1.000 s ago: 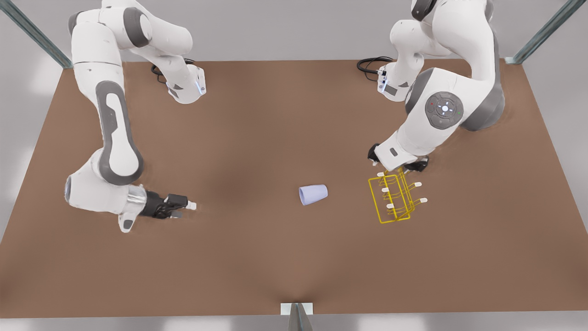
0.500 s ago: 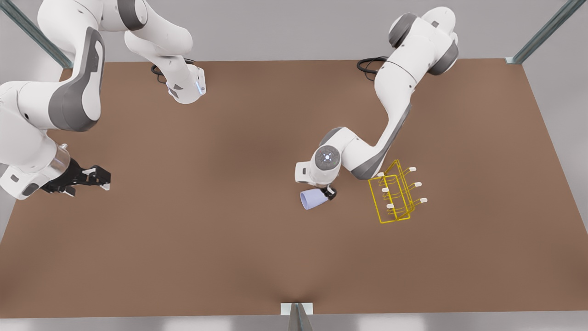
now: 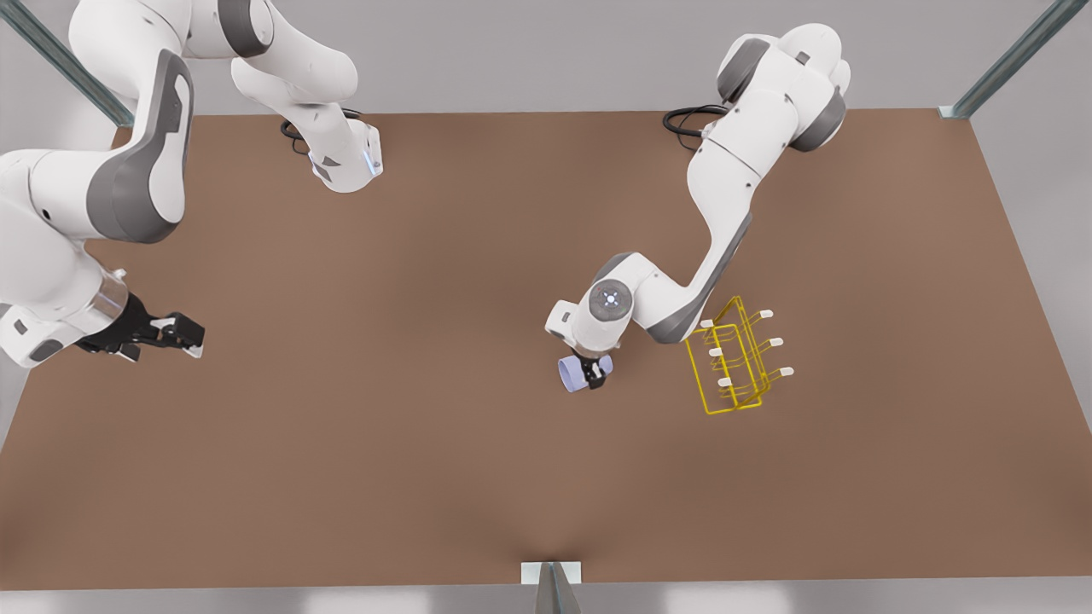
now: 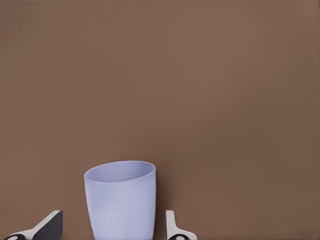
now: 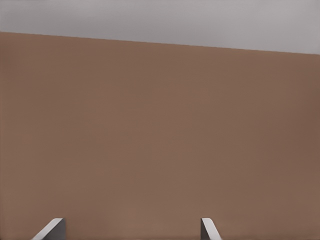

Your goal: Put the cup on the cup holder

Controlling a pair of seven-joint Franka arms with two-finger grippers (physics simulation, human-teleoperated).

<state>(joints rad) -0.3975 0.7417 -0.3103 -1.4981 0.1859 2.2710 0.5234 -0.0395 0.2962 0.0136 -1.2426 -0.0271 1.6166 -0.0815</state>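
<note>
The lavender-blue cup [image 3: 570, 373] lies on its side on the brown table, mouth toward the front view's left. My left gripper [image 3: 593, 373] is down over it, open, and the cup [image 4: 120, 200] sits between its fingers [image 4: 172, 227] with a gap on one side. The yellow wire cup holder [image 3: 734, 362] with white-capped prongs stands a short way off to the front view's right of the cup. My right gripper [image 3: 183, 334] waits open near the table's edge at the front view's left, its fingers wide apart over bare table [image 5: 131, 222].
Black cables [image 3: 689, 119] coil at the left arm's base at the back, and another coil [image 3: 294, 132] lies by the right arm's base. A metal post [image 3: 552, 584] stands at the front edge. Brown table [image 3: 426, 477] stretches open in front.
My left arm swung from the cup holder to the cup and now straddles it. My right arm pulled back to the front view's left, then held still.
</note>
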